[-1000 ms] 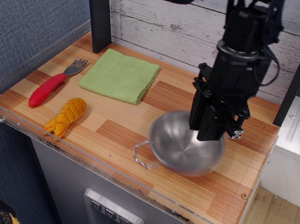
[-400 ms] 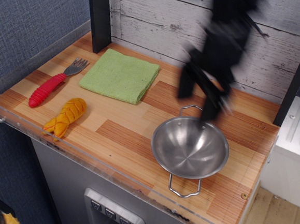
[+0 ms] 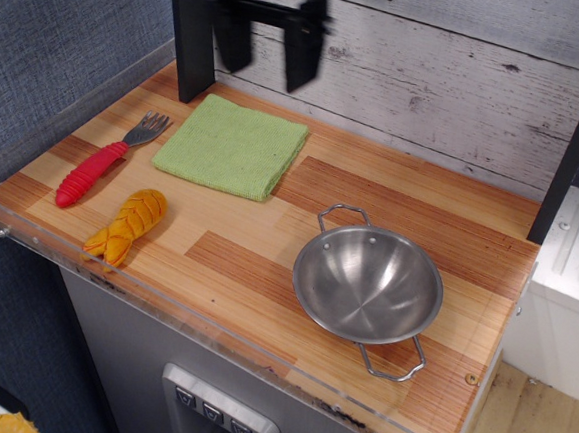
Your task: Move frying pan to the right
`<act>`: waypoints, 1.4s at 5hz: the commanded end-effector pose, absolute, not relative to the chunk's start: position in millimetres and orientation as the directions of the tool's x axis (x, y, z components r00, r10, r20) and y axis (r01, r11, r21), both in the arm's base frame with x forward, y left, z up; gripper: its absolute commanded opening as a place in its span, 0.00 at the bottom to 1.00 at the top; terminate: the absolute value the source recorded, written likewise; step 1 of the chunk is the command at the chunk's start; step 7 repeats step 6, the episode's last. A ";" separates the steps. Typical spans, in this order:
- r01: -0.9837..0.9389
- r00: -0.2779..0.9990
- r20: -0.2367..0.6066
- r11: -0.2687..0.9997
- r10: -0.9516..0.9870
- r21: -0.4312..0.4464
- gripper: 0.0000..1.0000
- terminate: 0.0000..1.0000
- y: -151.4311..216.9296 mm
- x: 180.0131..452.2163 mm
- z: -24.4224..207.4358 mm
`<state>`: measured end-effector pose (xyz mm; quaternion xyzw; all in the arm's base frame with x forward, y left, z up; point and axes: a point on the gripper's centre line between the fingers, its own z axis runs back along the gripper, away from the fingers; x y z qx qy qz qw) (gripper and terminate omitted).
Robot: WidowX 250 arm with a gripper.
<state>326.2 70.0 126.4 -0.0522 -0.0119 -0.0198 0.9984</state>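
The frying pan [image 3: 367, 284] is a shiny steel bowl-shaped pan with two wire loop handles. It rests upright on the right part of the wooden table, one handle at the back left, one at the front right. My gripper [image 3: 267, 46] is high at the back left, above the green cloth [image 3: 233, 144], far from the pan. Its two dark fingers [image 3: 301, 52] hang apart with nothing between them.
A red-handled fork [image 3: 101, 160] and a yellow-orange plush toy [image 3: 128, 224] lie at the left. A dark post [image 3: 193, 30] stands at the back left. A clear plastic rim [image 3: 220, 336] runs along the table's front and left edges.
My gripper let go of the pan, rose and swung from above the pan to the back left. The pan settled on the table and turned, so its handles point differently.
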 end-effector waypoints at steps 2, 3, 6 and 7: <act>0.004 0.992 0.124 1.000 -0.005 0.008 1.00 0.00 54.3 295.7 131.3; 0.026 0.993 0.118 0.999 -0.029 0.023 1.00 0.00 50.8 295.2 128.4; 0.026 0.993 0.118 0.999 -0.029 0.023 1.00 1.00 50.8 295.2 128.4; 0.026 0.993 0.118 0.999 -0.029 0.023 1.00 1.00 50.8 295.2 128.4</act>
